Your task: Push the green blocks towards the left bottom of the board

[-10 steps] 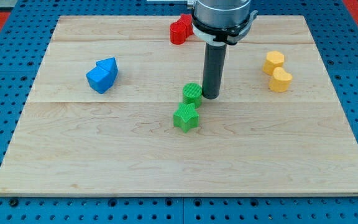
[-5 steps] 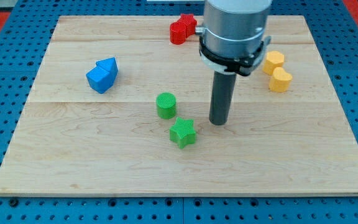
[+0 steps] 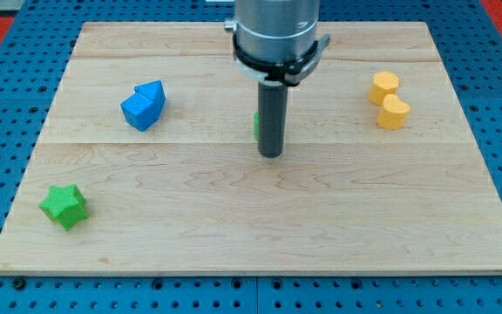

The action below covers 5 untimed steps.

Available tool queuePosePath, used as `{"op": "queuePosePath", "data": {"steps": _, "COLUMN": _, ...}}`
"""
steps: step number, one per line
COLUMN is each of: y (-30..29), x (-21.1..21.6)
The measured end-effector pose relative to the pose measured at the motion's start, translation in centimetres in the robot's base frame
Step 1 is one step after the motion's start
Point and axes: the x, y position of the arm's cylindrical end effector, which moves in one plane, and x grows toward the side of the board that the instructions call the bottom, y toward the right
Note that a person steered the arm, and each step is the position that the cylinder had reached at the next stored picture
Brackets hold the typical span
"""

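While the green star block is sitting near the view's bottom-left corner of the board, the second green block is showing only as a thin green sliver behind the rod, close to the board's middle, so its shape cannot be made out. My tip is resting on the wood just beside that sliver, on its lower-right side in the view; whether rod and block are touching cannot be told, since the rod is covering nearly all of the block. The end effector is a plain rod with nothing to open or close, and it is holding nothing.

Judging by how things are lying, about half the job is looking done: the star is already sitting where the task is asking for it, and the hidden green block is well apart from that corner and needing a long push down and to the view's left. For that, the tip is probably wanting to come round to the block's upper-right side.

Further out, the blue blocks are sitting as a touching pair toward the view's upper left, above the likely push line. The yellow blocks are lying together at the view's right, well apart from everything green.
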Motion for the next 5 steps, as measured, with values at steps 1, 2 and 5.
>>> {"op": "queuePosePath", "data": {"steps": 1, "y": 1.4, "x": -2.0}}
{"op": "queuePosePath", "data": {"steps": 2, "y": 4.5, "x": -4.6}}
{"op": "queuePosePath", "data": {"steps": 5, "y": -10.4, "x": 0.6}}
